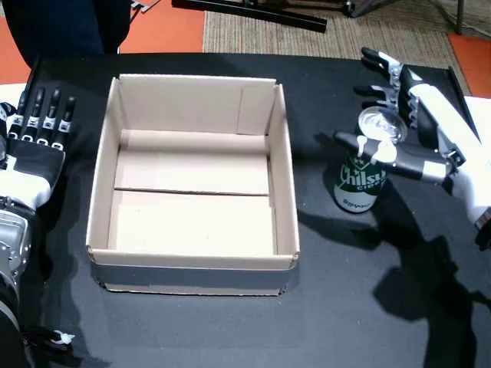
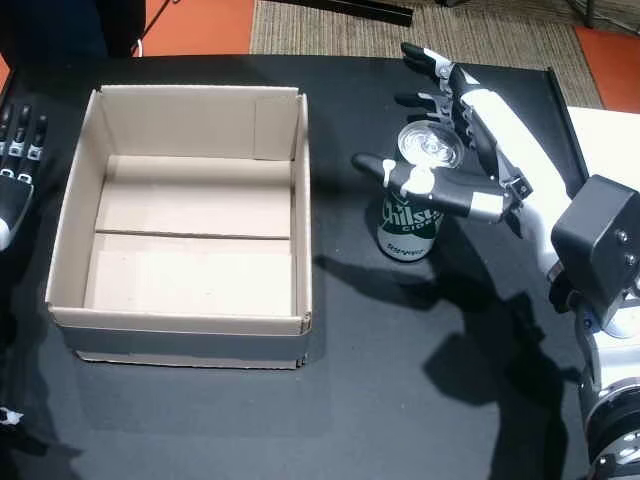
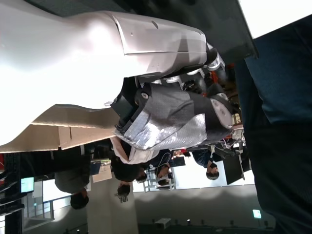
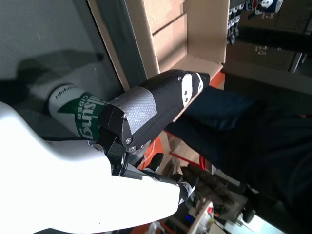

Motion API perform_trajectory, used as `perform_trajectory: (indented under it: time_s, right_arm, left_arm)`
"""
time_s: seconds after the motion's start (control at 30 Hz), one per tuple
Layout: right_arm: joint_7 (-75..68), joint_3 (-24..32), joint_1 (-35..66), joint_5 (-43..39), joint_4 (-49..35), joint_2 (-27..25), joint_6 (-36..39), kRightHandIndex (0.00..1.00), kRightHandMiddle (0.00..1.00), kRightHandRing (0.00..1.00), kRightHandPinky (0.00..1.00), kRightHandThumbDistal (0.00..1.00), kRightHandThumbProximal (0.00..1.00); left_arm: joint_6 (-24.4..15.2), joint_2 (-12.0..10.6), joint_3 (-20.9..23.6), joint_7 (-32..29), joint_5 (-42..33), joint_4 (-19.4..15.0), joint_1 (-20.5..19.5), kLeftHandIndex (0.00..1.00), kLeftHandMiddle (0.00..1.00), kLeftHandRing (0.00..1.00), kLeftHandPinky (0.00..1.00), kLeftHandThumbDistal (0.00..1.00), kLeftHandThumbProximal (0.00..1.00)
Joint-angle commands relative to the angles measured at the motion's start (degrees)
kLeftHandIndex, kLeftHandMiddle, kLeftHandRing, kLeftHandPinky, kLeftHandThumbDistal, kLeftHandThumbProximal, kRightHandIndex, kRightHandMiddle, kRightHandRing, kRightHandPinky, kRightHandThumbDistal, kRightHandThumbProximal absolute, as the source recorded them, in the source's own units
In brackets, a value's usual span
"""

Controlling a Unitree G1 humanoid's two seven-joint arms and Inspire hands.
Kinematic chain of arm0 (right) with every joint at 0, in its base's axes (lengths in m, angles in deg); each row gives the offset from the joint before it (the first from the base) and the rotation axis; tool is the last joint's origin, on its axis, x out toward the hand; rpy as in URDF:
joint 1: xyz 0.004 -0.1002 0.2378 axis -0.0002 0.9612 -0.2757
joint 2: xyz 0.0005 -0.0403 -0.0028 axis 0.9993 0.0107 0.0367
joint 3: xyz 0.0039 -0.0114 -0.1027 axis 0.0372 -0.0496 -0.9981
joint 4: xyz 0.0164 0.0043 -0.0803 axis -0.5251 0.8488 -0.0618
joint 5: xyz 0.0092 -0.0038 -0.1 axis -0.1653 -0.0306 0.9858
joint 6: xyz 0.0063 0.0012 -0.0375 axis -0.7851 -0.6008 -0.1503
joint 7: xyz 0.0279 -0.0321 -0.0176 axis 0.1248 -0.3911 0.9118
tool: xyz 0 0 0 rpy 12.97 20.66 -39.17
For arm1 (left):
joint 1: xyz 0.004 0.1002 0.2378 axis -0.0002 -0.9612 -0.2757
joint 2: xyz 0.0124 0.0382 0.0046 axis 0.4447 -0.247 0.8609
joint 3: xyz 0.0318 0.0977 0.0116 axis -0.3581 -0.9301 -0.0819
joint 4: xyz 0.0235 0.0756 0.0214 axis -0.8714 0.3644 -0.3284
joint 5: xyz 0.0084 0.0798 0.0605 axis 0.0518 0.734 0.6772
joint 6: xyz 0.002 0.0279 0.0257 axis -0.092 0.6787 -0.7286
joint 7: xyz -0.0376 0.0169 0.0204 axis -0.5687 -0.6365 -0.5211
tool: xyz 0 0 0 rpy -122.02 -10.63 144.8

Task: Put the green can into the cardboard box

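Note:
The green can (image 1: 362, 182) (image 2: 410, 222) stands upright on the black table, right of the cardboard box (image 1: 192, 182) (image 2: 185, 220). The box is open on top and holds nothing. My right hand (image 1: 406, 126) (image 2: 462, 140) hovers at the can's top from the right, fingers spread, with the thumb (image 1: 367, 146) (image 2: 400, 176) across the near side of the rim; it does not grip the can. In the right wrist view the can (image 4: 73, 109) shows behind the thumb (image 4: 151, 107). My left hand (image 1: 34, 142) (image 2: 15, 160) lies flat, fingers straight, left of the box.
The black table (image 1: 230, 322) ends at the far side against a woven rug (image 1: 307, 31) and orange floor. A person in dark clothes stands at the far left corner (image 1: 69, 23). Open table surface lies in front of the can and box.

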Motion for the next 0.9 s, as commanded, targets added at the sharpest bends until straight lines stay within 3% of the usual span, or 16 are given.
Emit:
perform_trajectory:
  time_s: [0.0, 0.1, 0.2, 0.5, 0.6, 0.87]
  right_arm:
    - [-1.37, 0.0, 0.46, 0.41, -0.77, -0.09, 1.63, 0.83, 0.87, 0.89, 1.0, 1.0, 0.3]
    - [-4.17, -0.91, 0.4, 2.09, 0.28, -0.37, -0.83, 0.85, 0.88, 0.9, 1.0, 1.0, 0.35]
    - [-5.29, -1.47, -0.24, 2.83, 2.67, -0.07, -4.47, 0.89, 0.9, 0.9, 1.0, 0.97, 0.29]
    - [-5.97, -3.0, -2.6, 4.97, 5.08, 0.96, -9.79, 0.87, 0.88, 0.89, 0.99, 0.98, 0.23]
    - [-6.34, -3.34, -3.41, 5.47, 5.79, 1.06, -11.56, 0.86, 0.88, 0.89, 0.99, 0.98, 0.24]
    - [-6.01, -4.06, -4.79, 6.09, 6.77, 1.58, -14.75, 0.84, 0.87, 0.88, 0.97, 1.0, 0.26]
  left_arm:
    - [0.17, 0.37, -0.09, -0.46, 0.72, -0.05, -0.8, 0.67, 0.73, 0.84, 0.89, 0.0, 0.61]
    - [0.3, 0.7, 0.05, -0.11, 0.65, 0.01, -0.82, 0.73, 0.74, 0.83, 0.9, 0.0, 0.59]
    - [0.47, 0.96, 0.27, -0.38, 0.57, 0.05, -0.95, 0.78, 0.76, 0.85, 0.92, 0.0, 0.59]
    - [0.52, 1.18, 0.51, -0.73, 0.61, 0.04, -1.13, 0.76, 0.75, 0.82, 0.89, 0.0, 0.57]
    - [0.5, 1.24, 0.46, -0.64, 0.73, 0.05, -1.17, 0.77, 0.77, 0.85, 0.92, 0.0, 0.56]
    - [0.48, 1.16, 0.76, -0.14, 0.48, 0.06, -0.95, 0.76, 0.75, 0.81, 0.88, 0.0, 0.51]
